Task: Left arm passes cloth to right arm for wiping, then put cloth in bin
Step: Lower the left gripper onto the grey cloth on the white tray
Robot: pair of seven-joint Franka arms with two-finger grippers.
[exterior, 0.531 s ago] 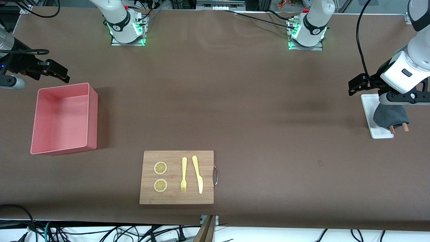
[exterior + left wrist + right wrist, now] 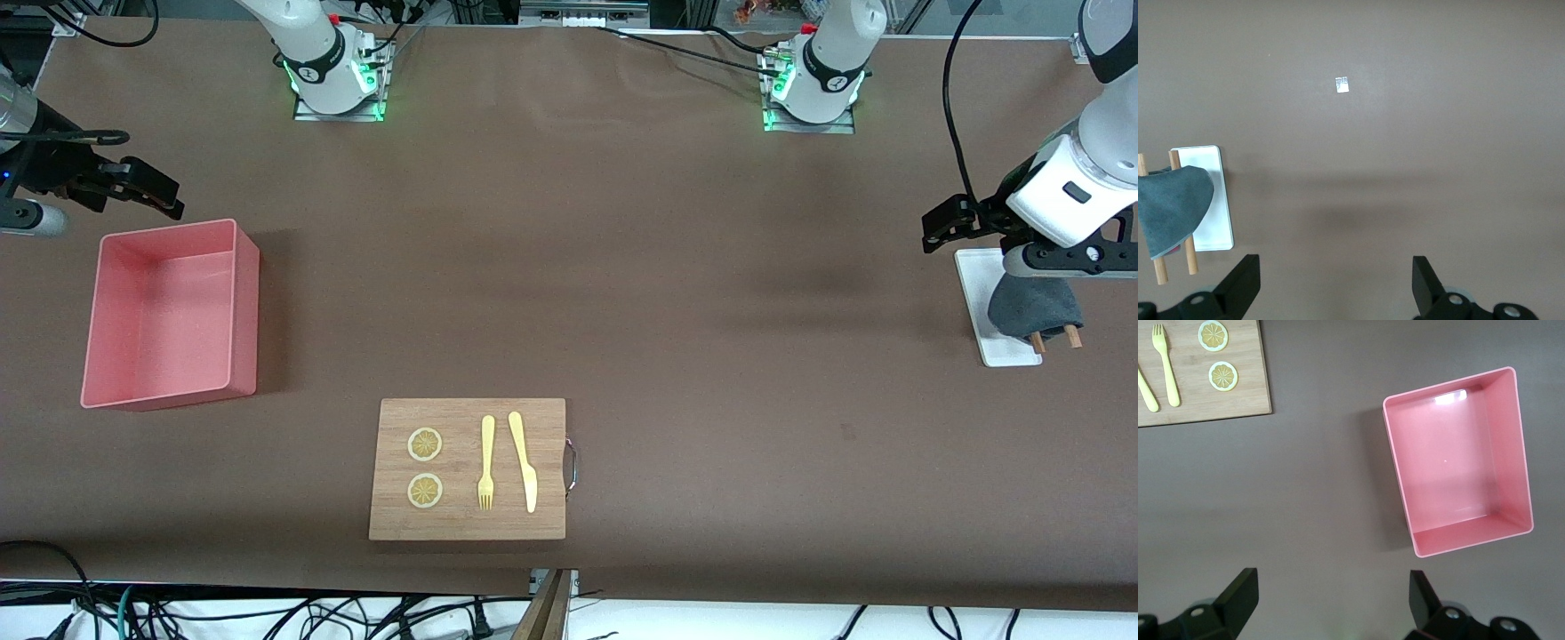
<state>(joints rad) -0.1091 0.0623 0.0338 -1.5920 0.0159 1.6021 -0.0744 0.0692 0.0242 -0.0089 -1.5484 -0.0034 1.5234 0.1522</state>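
- Board [image 2: 467,524] of wood lies nearest the front camera, carrying a fork [image 2: 486,462], a knife [image 2: 523,460] and two lemon slices [image 2: 425,444]. It plays no part in this step.
- Farther off, at the right arm's end of the table, sits the pink bin [image 2: 244,329], with nothing in it. The right gripper [image 2: 151,191] hangs over the table just beside the bin's farther end, its fingers apart, and that arm waits.
- At the left arm's end, the cloth [image 2: 1036,307] is draped over two wooden pegs [image 2: 1074,336] above a white tray [image 2: 978,267]. It is not yet picked up.
- The left gripper [image 2: 947,222] is over the table beside the tray, fingers spread wide and holding nothing. In its wrist view the cloth [image 2: 1171,203] lies well off to one side, not between the fingers.
- The step in hand looks like the pickup. To do it well, the gripper should first centre over the cloth, then come down on a bunched fold. It should pinch fabric only and miss the pegs. A straight lift should slip the cloth free without dragging the tray.
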